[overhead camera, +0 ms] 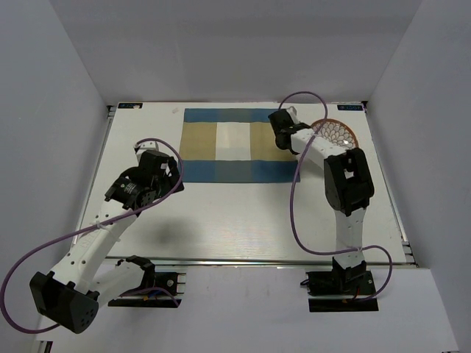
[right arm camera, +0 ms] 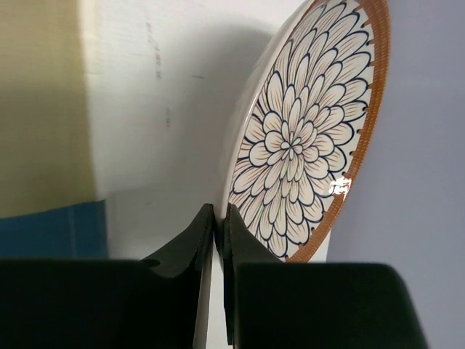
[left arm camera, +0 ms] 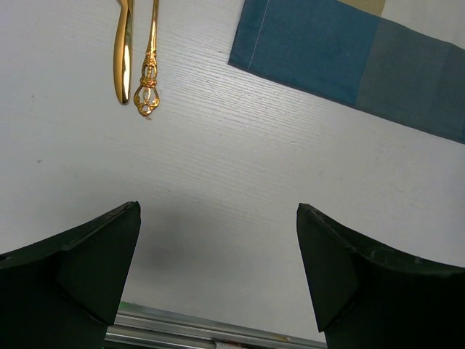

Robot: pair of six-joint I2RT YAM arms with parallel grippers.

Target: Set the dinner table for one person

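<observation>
The white dinner table carries a blue-and-tan placemat at the back. My right gripper is shut on the near rim of a flower-patterned plate with an orange rim, beside the placemat's right edge. In the right wrist view the fingers pinch the rim and the plate stands tilted, its face to the right. My left gripper is open and empty left of the placemat, above bare tabletop. Two gold cutlery pieces lie on the table ahead of it.
The placemat's near-left blue corner shows in the left wrist view. A metal rail runs along the table's edge behind the left fingers. Grey walls enclose the table on three sides. Purple cables loop off both arms.
</observation>
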